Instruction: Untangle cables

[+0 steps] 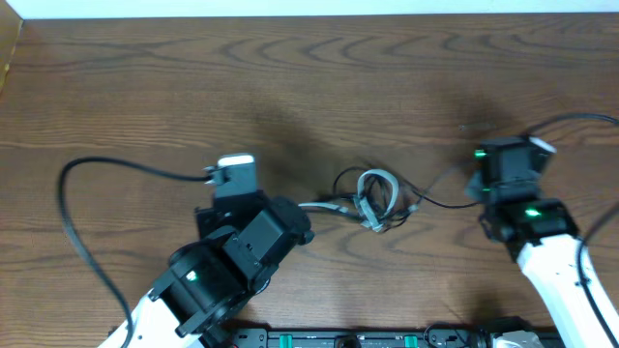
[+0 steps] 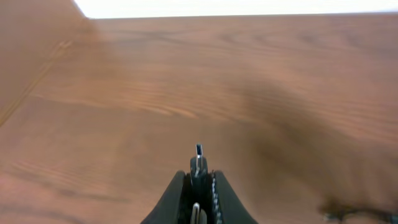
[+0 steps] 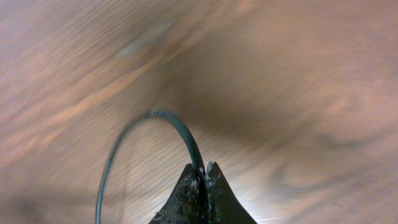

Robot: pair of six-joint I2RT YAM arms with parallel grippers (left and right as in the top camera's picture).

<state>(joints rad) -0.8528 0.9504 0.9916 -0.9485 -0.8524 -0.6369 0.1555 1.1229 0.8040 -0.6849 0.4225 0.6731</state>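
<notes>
Overlapping cables (image 1: 368, 215), tangle indistinct.

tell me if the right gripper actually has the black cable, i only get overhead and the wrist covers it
Observer: Yes. In the right wrist view the right gripper is shut on the black cable, which arcs up and left from the fingertips.
Operator: ok and the left one, anything in it
Observer: The left gripper is shut too, with a small plug tip sticking out between its fingertips. That view alone does not show which cable the plug belongs to.
</notes>
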